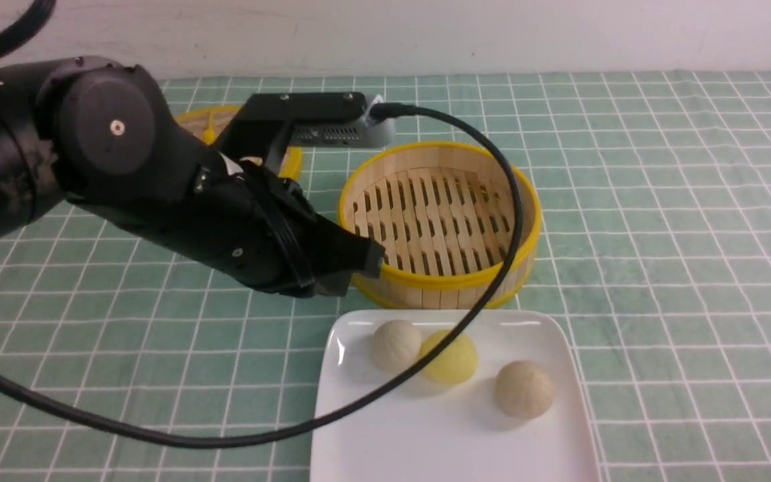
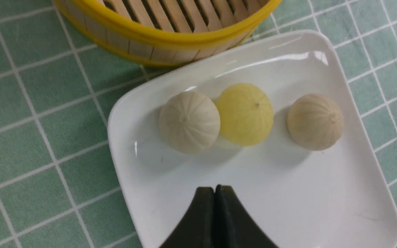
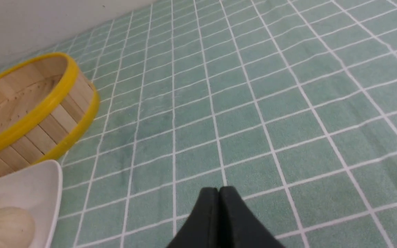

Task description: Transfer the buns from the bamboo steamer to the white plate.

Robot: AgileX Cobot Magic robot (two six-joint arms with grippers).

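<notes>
hovering closed and empty, the left gripper [image 2: 215, 187] has all three buns [image 2: 189, 121] just ahead on the white plate [image 2: 253, 206]; the steamer [image 2: 171, 34] beyond looks empty. they seem light, soft: pinch gently across the sides. right gripper [image 3: 218, 188] closed too, holding nothing.

The bamboo steamer [image 1: 425, 294] has matt, bare light-wood slats and smooth yellow rims with a slight sheen. The white plate [image 1: 439, 435] is glossy and smooth, showing highlights. The buns [image 1: 395, 345] [image 1: 524, 388] look matt, faintly ribbed. The tablecloth [image 1: 660, 234] is matt green checked cloth
</notes>
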